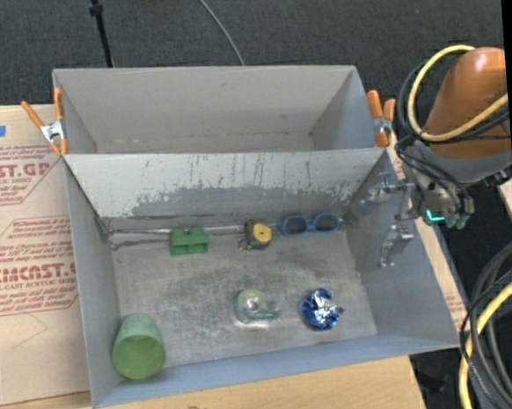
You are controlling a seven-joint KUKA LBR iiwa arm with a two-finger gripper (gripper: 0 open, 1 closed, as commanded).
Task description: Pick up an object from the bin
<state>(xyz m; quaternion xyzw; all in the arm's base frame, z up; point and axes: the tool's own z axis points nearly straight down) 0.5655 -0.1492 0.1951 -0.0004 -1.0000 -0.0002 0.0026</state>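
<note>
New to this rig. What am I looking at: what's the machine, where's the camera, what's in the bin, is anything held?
One camera looks down on a grey metal bin from above and slightly to one side. The machine is a seven-joint robot arm coming in from the right. The orange dome and yellow cables are parts of it.

Its end effector, the metal grasping part, hangs over the bin's right sloping wall, and I see nothing held in it.

Six loose things lie on the floor:
- Along the back: a green block, a small yellow-and-black thing and blue sunglasses.
- At the front: a green cylinder in the left corner, a clear roundish thing and a shiny blue thing.

The job is to pick one out.
</note>
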